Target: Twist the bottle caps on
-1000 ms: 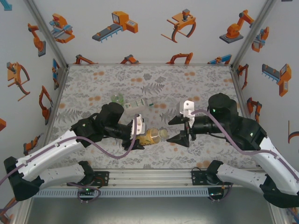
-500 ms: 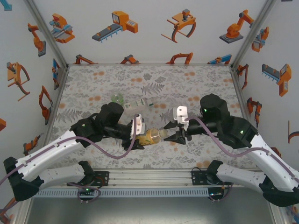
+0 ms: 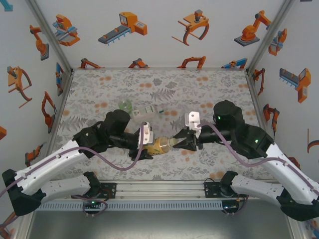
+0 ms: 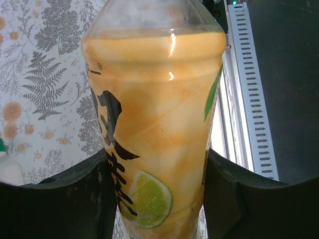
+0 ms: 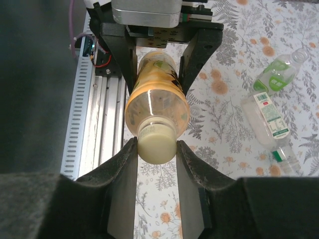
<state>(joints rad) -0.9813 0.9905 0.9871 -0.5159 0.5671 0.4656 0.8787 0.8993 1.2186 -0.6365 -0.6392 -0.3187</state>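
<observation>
Your left gripper (image 4: 157,199) clamps amber bottle (image 4: 154,124); right gripper (image 5: 155,149) apparently pinches pale cap (image 5: 156,145) at its 3 o'clock end.

The grey tablecloth (image 3: 209,84) covers the whole work surface, printed with ferns and little orange blossoms. White walls (image 3: 159,50) stand around it on three sides, dotted with orange robot-arm stickers (image 3: 123,27). Metal corner posts (image 3: 50,36) slant up at left and right. Along the near edge runs a silver rail (image 3: 159,188), and just nearer than that, a slotted grey strip (image 3: 159,205).
</observation>
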